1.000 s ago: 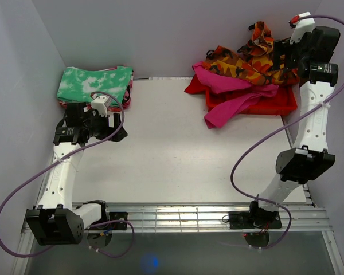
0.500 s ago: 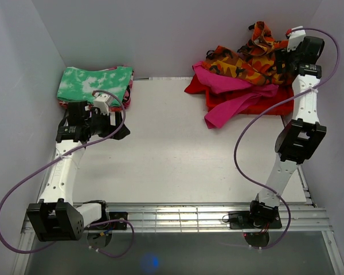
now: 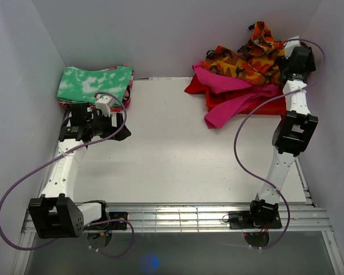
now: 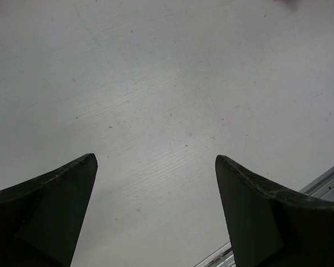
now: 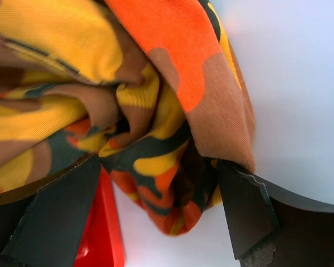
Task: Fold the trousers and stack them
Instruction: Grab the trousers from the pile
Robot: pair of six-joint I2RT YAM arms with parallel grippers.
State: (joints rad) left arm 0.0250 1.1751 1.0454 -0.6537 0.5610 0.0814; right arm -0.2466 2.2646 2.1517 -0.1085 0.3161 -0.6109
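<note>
The trousers [image 3: 246, 57] are heaped at the far right corner of the desk [image 3: 178, 149], upon red and magenta garments [image 3: 241, 94]. The right fingers [image 5: 61, 217] are spread open around a fold, and the left fingers [image 4: 44, 206] are spread open over bare desk. The red garment [image 5: 103, 233] is not caught.

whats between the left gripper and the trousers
In the top view, mostly bare table, then the magenta garment and red garment heaped under the trousers. The left gripper hangs open over bare table.
</note>
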